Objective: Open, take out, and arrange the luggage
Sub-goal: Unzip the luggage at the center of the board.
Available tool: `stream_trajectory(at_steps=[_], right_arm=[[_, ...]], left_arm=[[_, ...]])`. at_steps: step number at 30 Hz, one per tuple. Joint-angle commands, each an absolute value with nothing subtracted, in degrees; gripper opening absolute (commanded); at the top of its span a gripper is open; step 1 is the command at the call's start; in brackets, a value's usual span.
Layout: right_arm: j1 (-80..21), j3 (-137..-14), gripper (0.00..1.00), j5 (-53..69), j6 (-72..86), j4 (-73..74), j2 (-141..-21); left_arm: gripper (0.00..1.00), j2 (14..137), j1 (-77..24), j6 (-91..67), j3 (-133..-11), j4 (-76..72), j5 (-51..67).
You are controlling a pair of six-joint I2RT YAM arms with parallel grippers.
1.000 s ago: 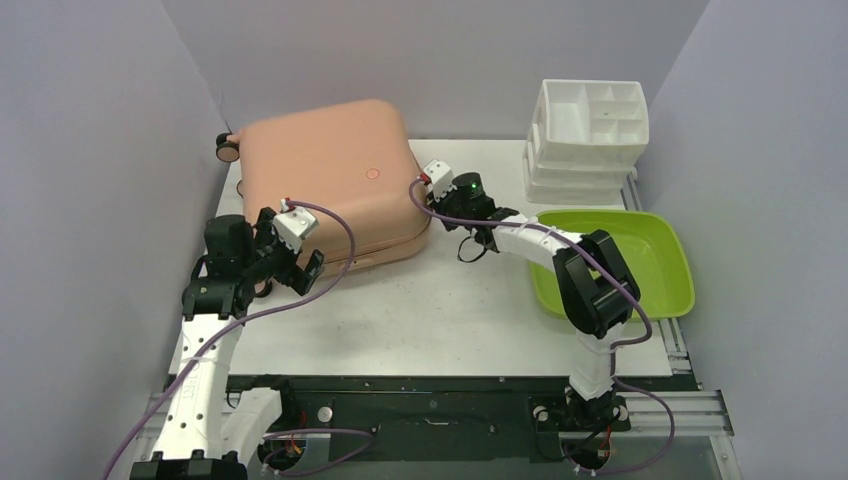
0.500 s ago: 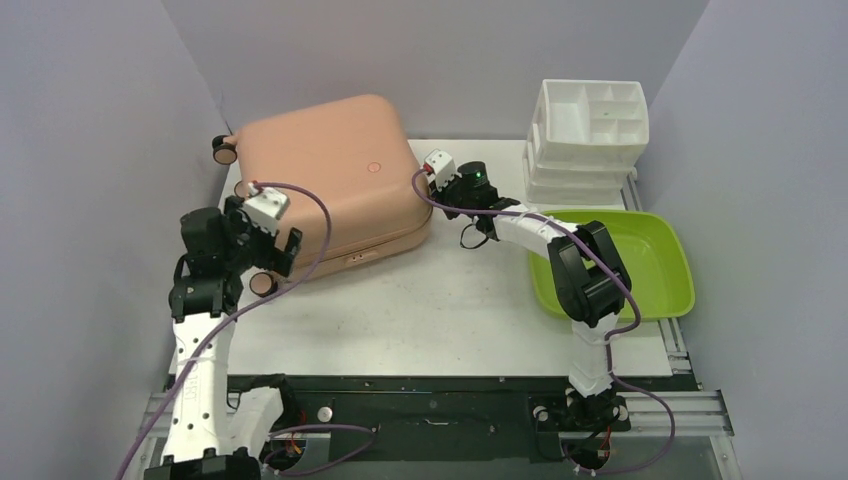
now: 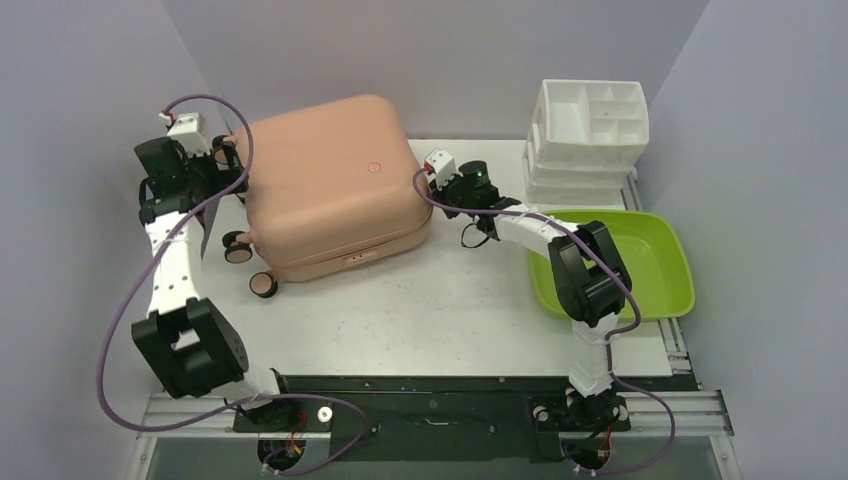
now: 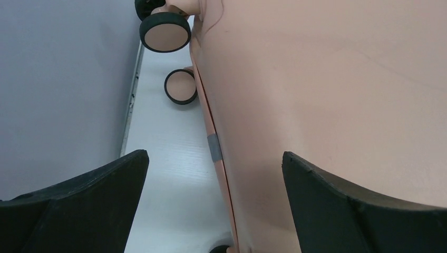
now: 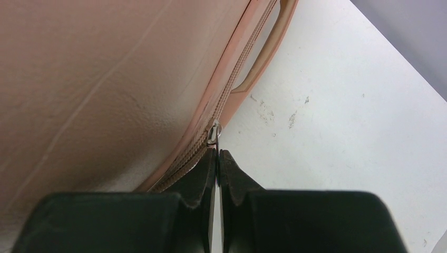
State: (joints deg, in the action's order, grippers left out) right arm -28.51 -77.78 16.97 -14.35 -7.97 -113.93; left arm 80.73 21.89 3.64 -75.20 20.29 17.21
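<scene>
The salmon-pink luggage (image 3: 330,180) lies flat and closed at the table's back left, its dark wheels (image 3: 238,248) toward the left. My right gripper (image 3: 436,192) is at its right side, shut on the metal zipper pull (image 5: 213,134); in the right wrist view its tips (image 5: 217,153) pinch the pull beside the zipper seam and the side handle (image 5: 262,60). My left gripper (image 3: 222,168) is open at the luggage's back left edge. In the left wrist view it (image 4: 215,174) straddles the shell's seam (image 4: 213,146), with two wheels (image 4: 165,30) ahead.
A stack of white compartmented organizers (image 3: 590,135) stands at the back right. A lime-green tray (image 3: 640,262) lies at the right, under my right arm's elbow. The grey wall (image 3: 100,150) is close on the left of my left arm.
My left arm has swung from the luggage's front left corner to its back left edge. The luggage has shifted slightly. My right gripper stays shut on the zipper pull.
</scene>
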Motion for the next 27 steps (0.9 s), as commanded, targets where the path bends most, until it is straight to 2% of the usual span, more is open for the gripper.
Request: stream_trajectory(at_steps=[1, 10, 14, 27], right_arm=[[-27.3, -78.8, 0.00, 16.7, -14.0, -11.6, -113.4], [-24.1, -85.8, 0.00, 16.3, -14.4, -8.9, -118.0], [-22.0, -95.3, 0.00, 18.0, -9.4, -3.5, -122.6], [-22.1, -114.0, 0.00, 16.4, -1.8, -7.6, -135.9]], left_arm=[[0.96, 91.4, 20.6, -3.7, -83.9, 19.0, 15.8], [0.96, 113.2, 16.9, -5.9, -103.0, 23.4, 18.4], [0.96, 116.5, 14.0, -3.6, -105.7, 24.3, 19.0], [0.96, 121.3, 11.3, 2.1, -108.1, 26.1, 21.4]])
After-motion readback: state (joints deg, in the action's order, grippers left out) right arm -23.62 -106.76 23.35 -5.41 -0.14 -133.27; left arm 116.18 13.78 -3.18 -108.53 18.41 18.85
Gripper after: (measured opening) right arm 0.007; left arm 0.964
